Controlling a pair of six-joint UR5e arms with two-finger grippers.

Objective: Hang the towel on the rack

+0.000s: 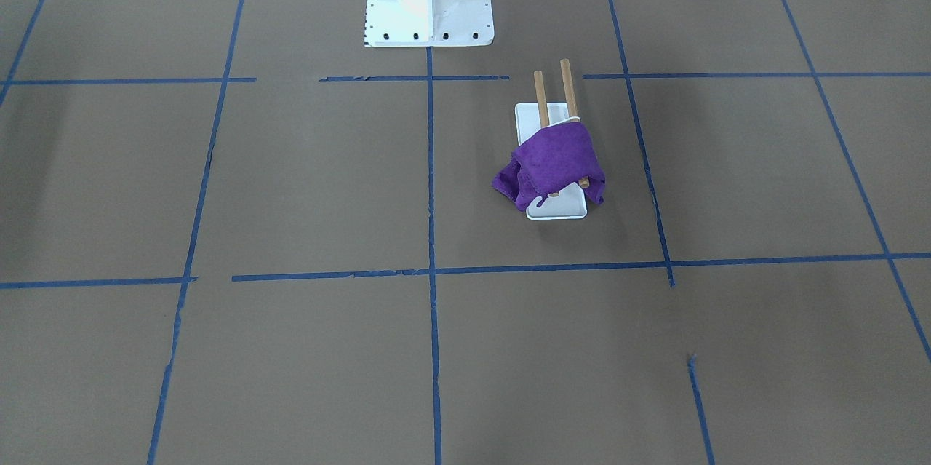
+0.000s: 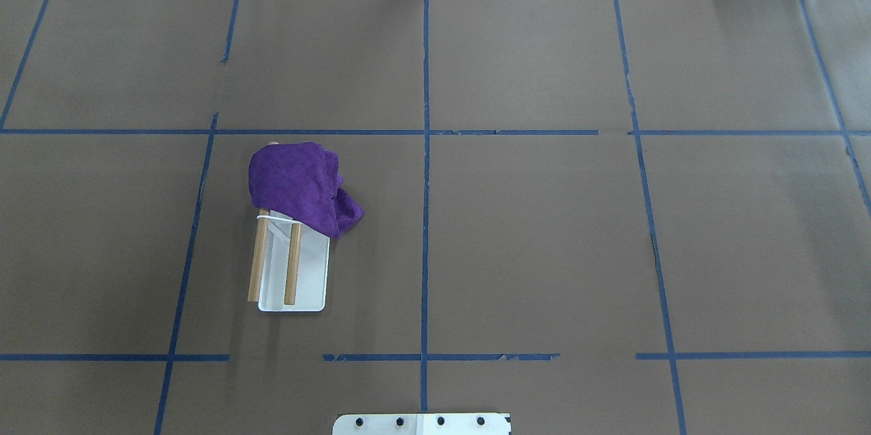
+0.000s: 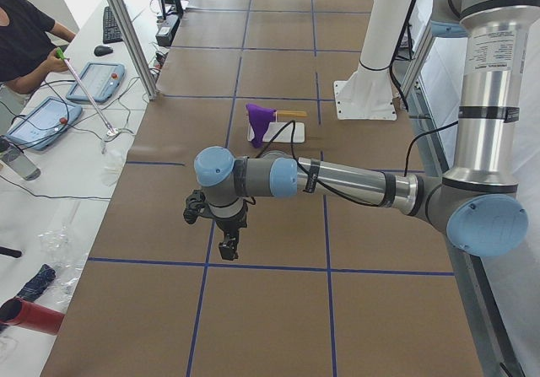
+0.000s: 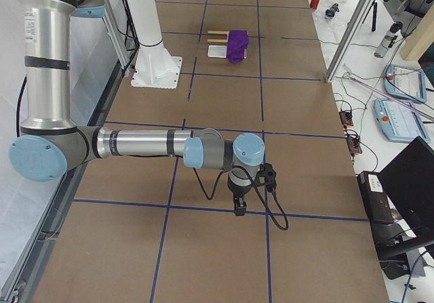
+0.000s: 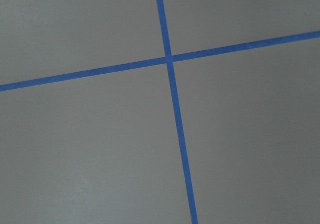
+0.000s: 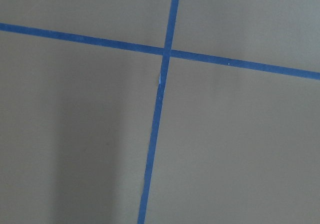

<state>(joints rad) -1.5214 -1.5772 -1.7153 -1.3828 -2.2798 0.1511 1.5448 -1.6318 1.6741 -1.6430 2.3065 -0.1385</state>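
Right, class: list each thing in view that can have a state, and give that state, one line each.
Towel: draped over both dowels at the rack's end away from the robot, bunched, one part hanging off the side.
Rack: upright on the table, near end of its dowels bare.
Left gripper: above bare table, far from the rack; open or shut cannot be told.
Right gripper: above bare table, far from the rack; open or shut cannot be told.

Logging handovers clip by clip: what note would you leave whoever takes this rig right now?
Left gripper: over the table, far from the rack; open or shut cannot be told.
Right gripper: likewise.
Towel: draped over both dowels at the rack's far end, bunched, lower on the robot's right.
Done: towel hangs on the rack.
Left: perhaps spreading it; otherwise nothing evident.
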